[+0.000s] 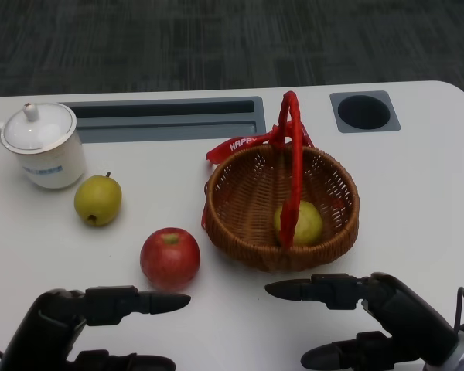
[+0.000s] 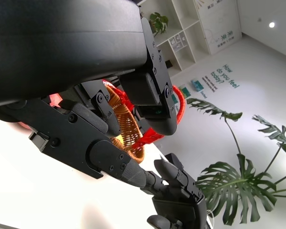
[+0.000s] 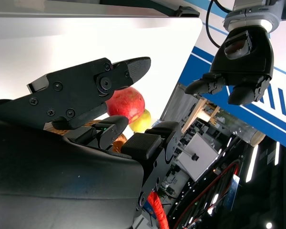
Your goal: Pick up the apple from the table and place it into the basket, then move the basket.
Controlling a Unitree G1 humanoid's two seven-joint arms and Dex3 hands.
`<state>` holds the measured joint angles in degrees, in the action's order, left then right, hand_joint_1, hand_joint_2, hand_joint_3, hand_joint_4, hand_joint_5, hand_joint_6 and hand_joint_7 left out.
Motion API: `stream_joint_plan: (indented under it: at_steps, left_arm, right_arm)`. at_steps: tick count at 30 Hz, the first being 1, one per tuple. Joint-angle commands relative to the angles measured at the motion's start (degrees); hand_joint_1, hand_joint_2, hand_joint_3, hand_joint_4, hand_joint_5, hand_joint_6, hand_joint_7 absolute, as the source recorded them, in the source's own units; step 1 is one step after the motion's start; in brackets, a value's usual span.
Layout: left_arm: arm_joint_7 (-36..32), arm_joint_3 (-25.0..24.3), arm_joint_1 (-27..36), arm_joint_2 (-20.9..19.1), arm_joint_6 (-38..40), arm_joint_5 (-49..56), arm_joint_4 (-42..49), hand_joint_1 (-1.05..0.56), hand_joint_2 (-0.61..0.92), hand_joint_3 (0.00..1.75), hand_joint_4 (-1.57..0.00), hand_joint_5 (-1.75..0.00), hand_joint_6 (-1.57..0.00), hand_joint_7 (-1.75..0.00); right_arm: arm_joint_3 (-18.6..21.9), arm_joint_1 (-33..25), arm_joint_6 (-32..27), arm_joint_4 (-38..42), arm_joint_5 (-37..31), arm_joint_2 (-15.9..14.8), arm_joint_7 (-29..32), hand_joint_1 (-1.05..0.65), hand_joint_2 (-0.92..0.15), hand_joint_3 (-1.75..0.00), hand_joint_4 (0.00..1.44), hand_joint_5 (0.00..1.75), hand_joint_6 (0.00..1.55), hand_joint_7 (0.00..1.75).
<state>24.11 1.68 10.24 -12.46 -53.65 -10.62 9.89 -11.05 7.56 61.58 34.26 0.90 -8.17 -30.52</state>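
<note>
Reach with the empty, fingers-spread left hand (image 1: 77, 321) up to the smooth, round red apple (image 1: 170, 256) at lower centre-left of the white bench (image 1: 417, 201); cup it evenly, avoid rolling. Then lift over the stiff woven wicker basket (image 1: 240, 197) with its red handle. Right hand (image 1: 387, 317) open, empty.

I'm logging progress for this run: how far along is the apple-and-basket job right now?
Nothing looks done yet. The red apple sits on the table beside the basket, which holds only a yellow-green fruit. In hand: nothing; the left hand hovers open near the apple, and the right hand is open too. Left: grasping the apple, placing it in the basket, moving the basket.
</note>
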Motion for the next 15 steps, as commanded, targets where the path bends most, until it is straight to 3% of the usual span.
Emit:
stream_joint_plan:
  at_steps: [1, 12, 15]
  left_arm:
    - [0.19, -0.34, 0.69, -0.86, -0.06, -0.06, -0.69, -0.45, 0.74, 0.00, -1.00, 0.00, -0.95, 0.00]
    - [-0.84, -1.16, 0.45, -0.46, -1.22, 1.95, -0.62, -0.47, 0.73, 0.00, -0.98, 0.00, -0.92, 0.00]
    - [-3.18, -3.45, -0.18, -0.03, -3.82, 7.81, -0.78, -0.54, 0.74, 0.00, -0.82, 0.00, -0.77, 0.00]
  right_arm:
    - [-0.06, 0.34, 0.21, 0.07, 0.66, -0.93, 0.31, -0.37, -0.86, 0.00, 0.62, 0.01, 0.61, 0.01]
    - [-0.24, 0.31, 0.22, -0.03, 0.93, -1.05, 0.39, -0.36, -0.85, 0.00, 0.63, 0.01, 0.62, 0.00]
    - [-0.30, 0.25, 0.11, -0.11, 0.99, -1.09, 0.35, -0.36, -0.85, 0.00, 0.64, 0.01, 0.63, 0.01]
